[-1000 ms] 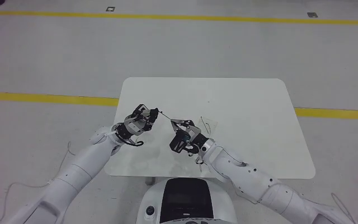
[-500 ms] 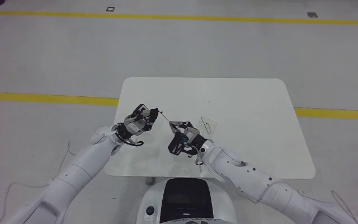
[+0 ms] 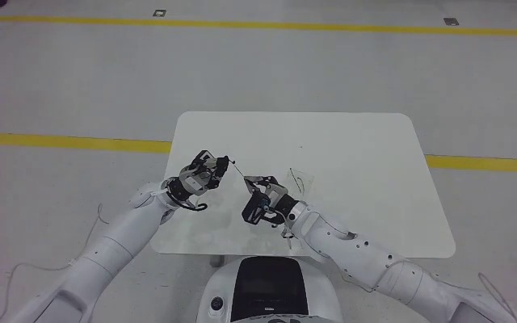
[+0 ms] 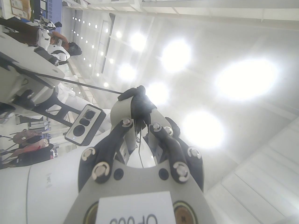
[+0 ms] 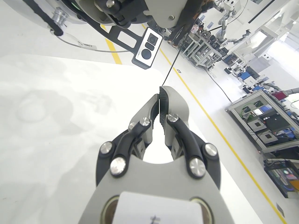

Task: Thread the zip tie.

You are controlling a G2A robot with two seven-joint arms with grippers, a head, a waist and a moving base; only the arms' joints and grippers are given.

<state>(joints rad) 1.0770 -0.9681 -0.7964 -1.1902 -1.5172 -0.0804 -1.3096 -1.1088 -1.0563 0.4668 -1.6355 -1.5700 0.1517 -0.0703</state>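
The right gripper (image 5: 160, 94) is pinched tight, its two pads pressed together on one end of the zip tie (image 5: 171, 67), which comes out at the fingertips as a thin black line. It hangs above the surface (image 3: 363, 161), well in from the edge nearest the robot and toward the surface's left side.

From there the zip tie (image 3: 237, 168) runs straight through the air, clear of the surface, across a short gap to the left gripper (image 3: 220, 164). In the left wrist view the left gripper (image 4: 139, 95) is closed as well, clamped on a small black lump at its fingertips, where the tie (image 4: 81, 83) arrives. I cannot make out whether that lump is the tie's head. A fine dark strand hangs down between its fingers (image 4: 121, 110). This gripper sits above the surface's left edge and is tipped up, away from the surface.

In the top view the right gripper (image 3: 252, 179) is near the left one but not touching it, and the tie is the only link between them.

Further along the surface, toward its middle and just beyond the right gripper, a thin dark strand (image 3: 300, 176) lies flat. It is too fine for me to tell its shape. Around the surface is pale floor (image 3: 81, 81), with a yellow line (image 3: 81, 144) passing behind the surface.
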